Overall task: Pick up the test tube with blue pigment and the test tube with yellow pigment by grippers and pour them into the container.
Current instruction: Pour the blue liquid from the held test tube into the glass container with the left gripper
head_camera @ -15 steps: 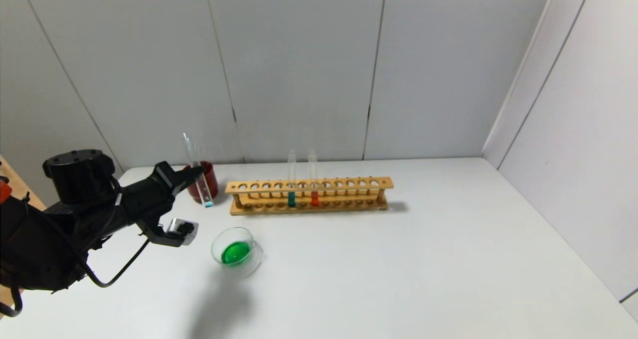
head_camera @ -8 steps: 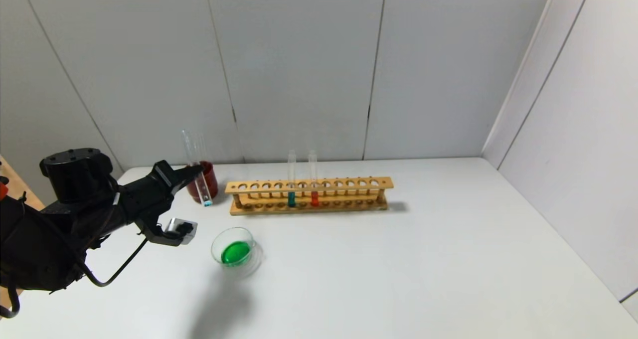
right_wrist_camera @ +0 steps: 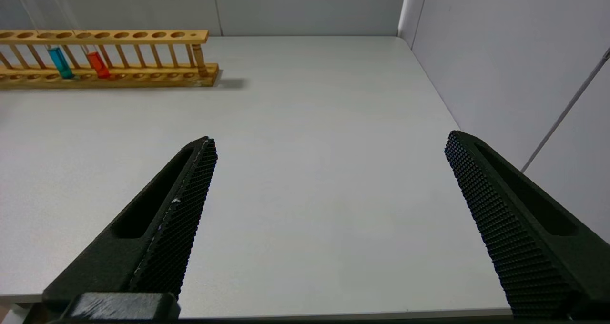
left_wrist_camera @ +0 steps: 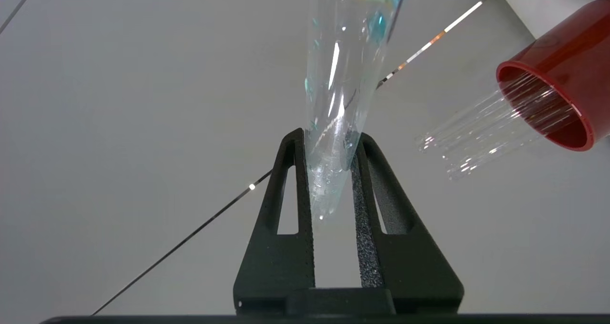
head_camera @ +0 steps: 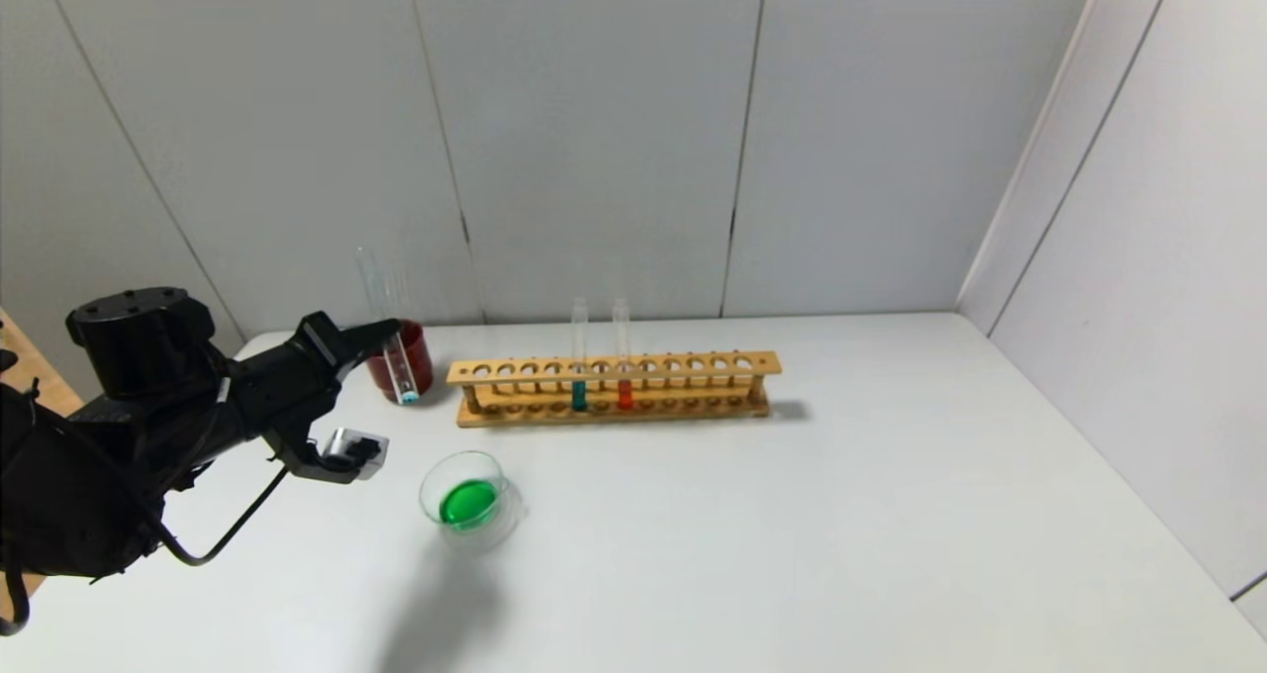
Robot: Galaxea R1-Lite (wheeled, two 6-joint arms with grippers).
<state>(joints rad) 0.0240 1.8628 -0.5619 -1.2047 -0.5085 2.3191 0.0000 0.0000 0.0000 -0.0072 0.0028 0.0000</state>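
Glass, slim and clear, the nearly drained test tube with a blue trace at its round end sat clamped in the left gripper beside the dark red opaque cup. Smooth glass against textured pads might slip. The right gripper gaped wide, idle.

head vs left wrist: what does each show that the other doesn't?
Head only: dish of green liquid, wooden rack with teal tube and orange tube, left arm.
Left wrist only: fingers clamped on the held tube, clear tubes sticking out of the cup.
Both: left gripper, nearly empty held tube, red cup.
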